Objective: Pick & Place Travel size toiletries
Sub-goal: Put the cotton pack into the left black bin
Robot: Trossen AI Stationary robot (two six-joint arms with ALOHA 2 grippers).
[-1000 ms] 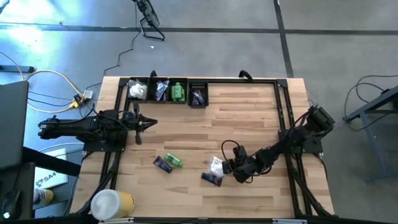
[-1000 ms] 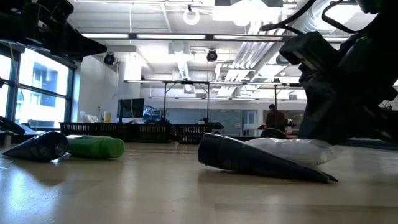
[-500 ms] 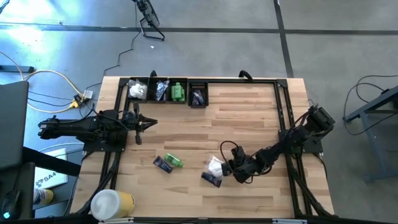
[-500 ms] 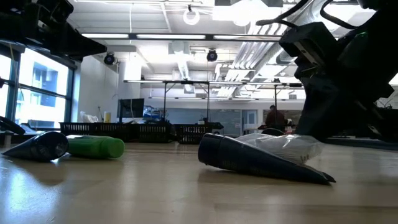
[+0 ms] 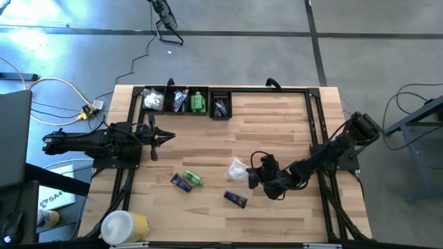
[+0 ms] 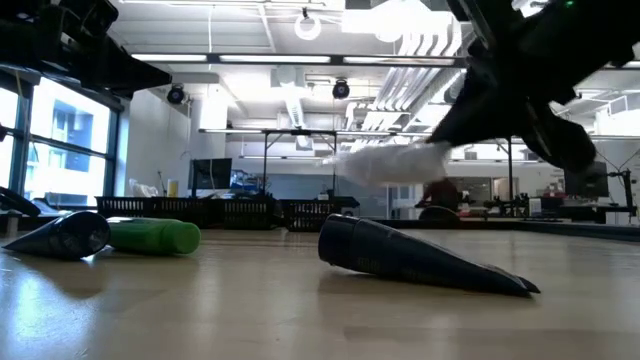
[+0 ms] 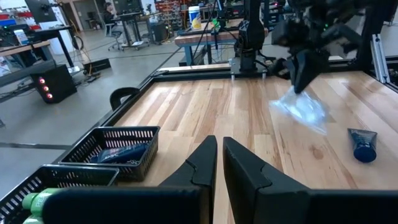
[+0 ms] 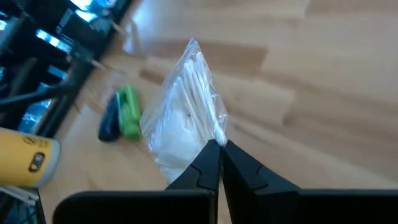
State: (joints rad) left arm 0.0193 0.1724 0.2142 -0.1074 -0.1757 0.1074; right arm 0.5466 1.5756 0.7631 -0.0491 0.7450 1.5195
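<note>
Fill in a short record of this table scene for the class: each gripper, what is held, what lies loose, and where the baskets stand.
right gripper: shut on white packet, lifted off the table
left gripper: shut, empty, waiting at the left side
loose on table: green bottle, two dark sachets
baskets: row at the far edge

Packet (image 5: 237,168) above table (image 5: 277,131), sachet (image 5: 235,199) beneath

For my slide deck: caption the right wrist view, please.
Right gripper, jaws shut on a white plastic-wrapped packet, lifts it above the table.
</note>
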